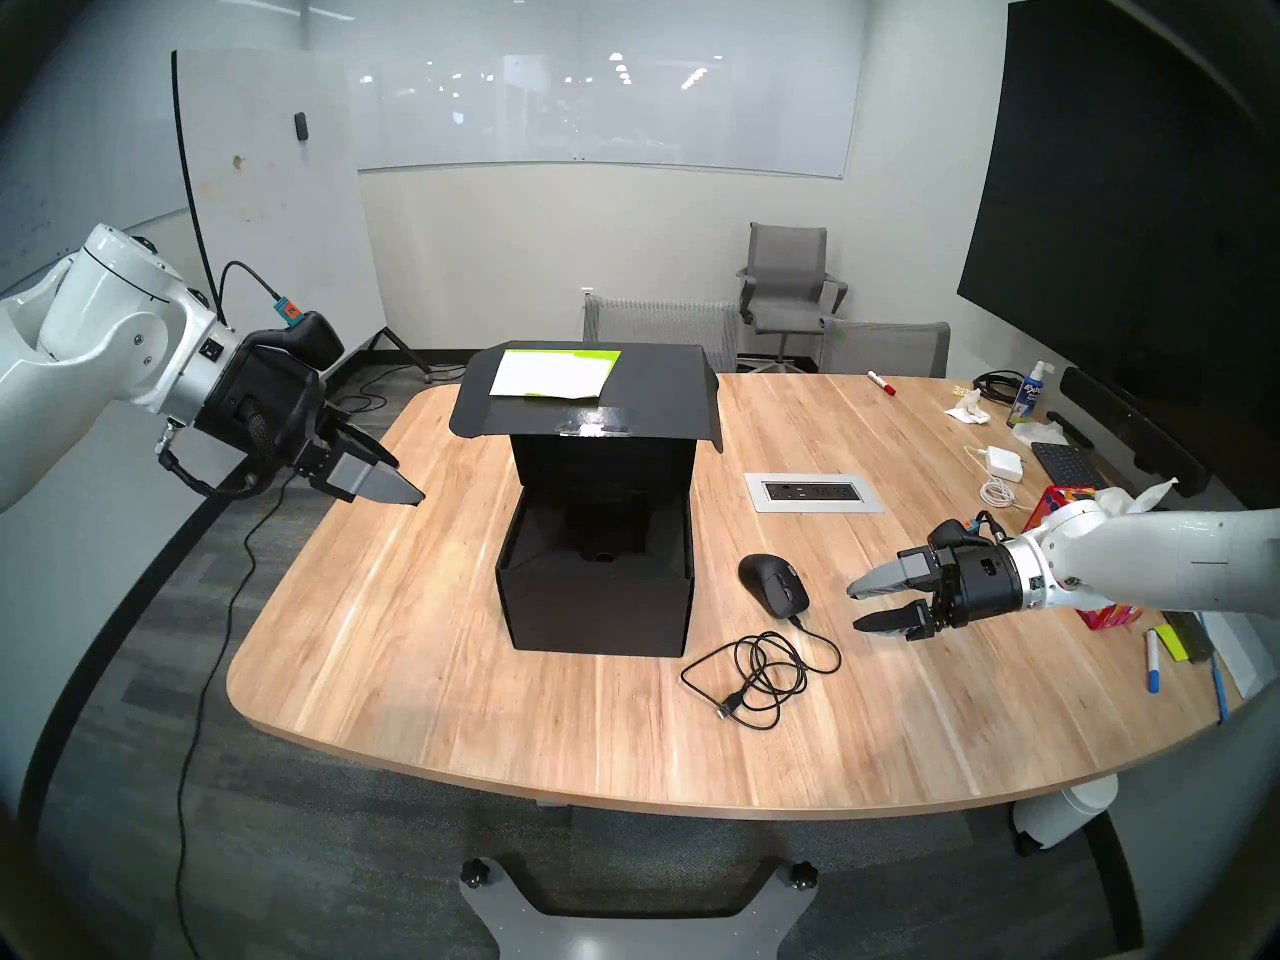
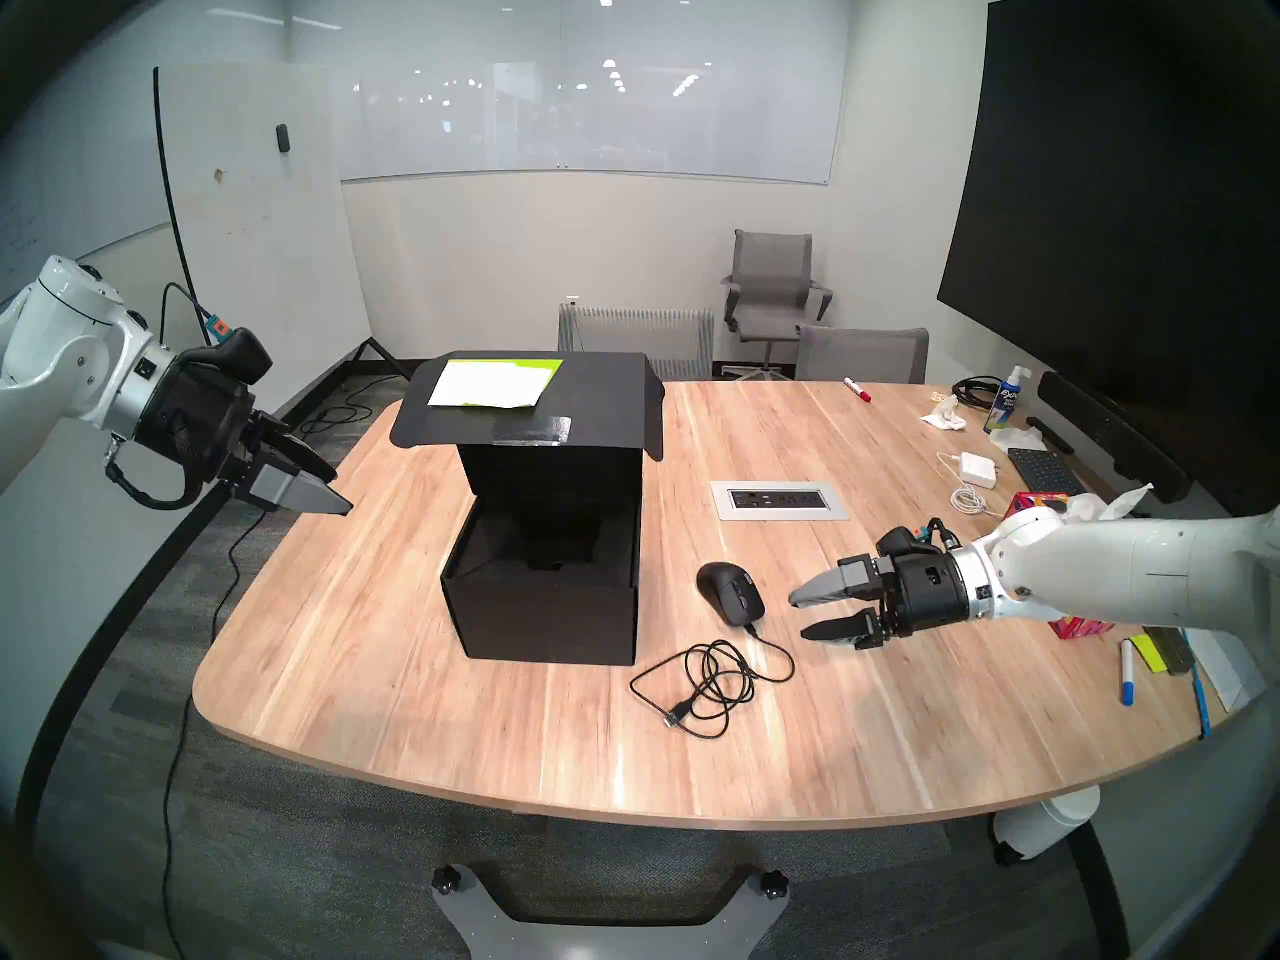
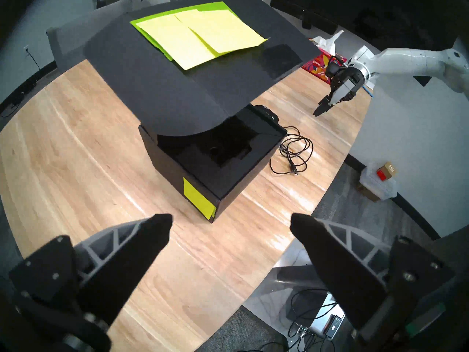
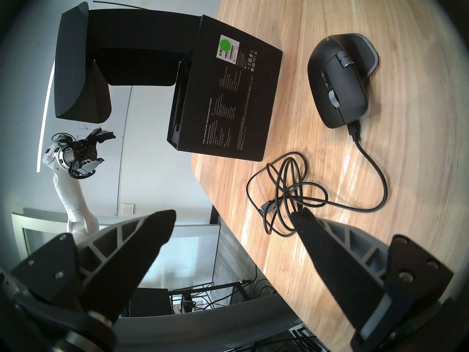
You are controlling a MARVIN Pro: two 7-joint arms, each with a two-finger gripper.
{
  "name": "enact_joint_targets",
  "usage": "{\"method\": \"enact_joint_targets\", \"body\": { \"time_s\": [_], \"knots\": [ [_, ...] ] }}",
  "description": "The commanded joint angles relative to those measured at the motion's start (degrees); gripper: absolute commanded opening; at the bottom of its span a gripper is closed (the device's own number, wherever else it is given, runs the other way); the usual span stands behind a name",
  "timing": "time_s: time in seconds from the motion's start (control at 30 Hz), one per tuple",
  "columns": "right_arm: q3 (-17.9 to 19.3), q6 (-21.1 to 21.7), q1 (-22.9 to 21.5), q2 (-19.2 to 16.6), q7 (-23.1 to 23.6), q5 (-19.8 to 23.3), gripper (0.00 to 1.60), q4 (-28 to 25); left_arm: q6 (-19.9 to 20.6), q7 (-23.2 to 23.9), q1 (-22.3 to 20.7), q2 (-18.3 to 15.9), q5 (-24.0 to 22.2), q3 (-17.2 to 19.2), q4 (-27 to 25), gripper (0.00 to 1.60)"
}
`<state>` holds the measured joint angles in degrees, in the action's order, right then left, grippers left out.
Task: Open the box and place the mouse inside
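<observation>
While our right gripper [image 1: 857, 607] hung with its jaws spread and empty just beside the mouse [image 1: 772, 583], we judged the step in hand to be the pickup, since the box [image 1: 596, 577] already stood open. Our left gripper [image 3: 231, 223] was likewise spread and empty, high off the table's [image 1: 429, 674] left edge, well apart from the box.

To do it well, we would bring the right fingers down across the mouse's narrow flanks, not along its length, and close low on the body so the domed back could not squirt upward. We would lift slowly, because the cable [image 1: 758, 668] lay in loose tangled loops near the box's front corner and could drag or snag the cardboard edge. We would then carry the mouse over the rim and lower it toward the recess, letting the cable trail in after. The lid [image 1: 589, 397] leaned back over the opening, so we thought an approach from the front safest.

The mouse was smooth matte black plastic, rounded and asymmetrical, with a ribbed grey wheel. Its cable was thin, black and springy. The box was matte black cardboard, cube-like, with sharp folded edges, printed text on one side and a dark insert with a stepped cutout inside. Yellow-green notes [image 3: 198, 34] lay flat on the lid. The table was glossy pale wood with streaked grain.
</observation>
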<state>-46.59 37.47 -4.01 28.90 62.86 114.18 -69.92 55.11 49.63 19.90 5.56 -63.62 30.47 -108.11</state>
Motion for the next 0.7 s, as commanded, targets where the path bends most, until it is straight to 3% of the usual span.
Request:
{"method": "enact_joint_targets", "body": {
  "time_s": [0.0,0.67],
  "knots": [
    [0.54,-0.05,-0.74,0.05,0.17,0.15,1.60,0.13,-0.11,5.76,-0.06,0.17,-0.28,0.52,-3.66,1.60],
    [0.62,-0.02,-0.80,0.02,0.21,0.16,1.60,0.14,-0.11,5.39,0.96,0.17,-0.73,-0.12,-12.16,1.60]
  ]
}}
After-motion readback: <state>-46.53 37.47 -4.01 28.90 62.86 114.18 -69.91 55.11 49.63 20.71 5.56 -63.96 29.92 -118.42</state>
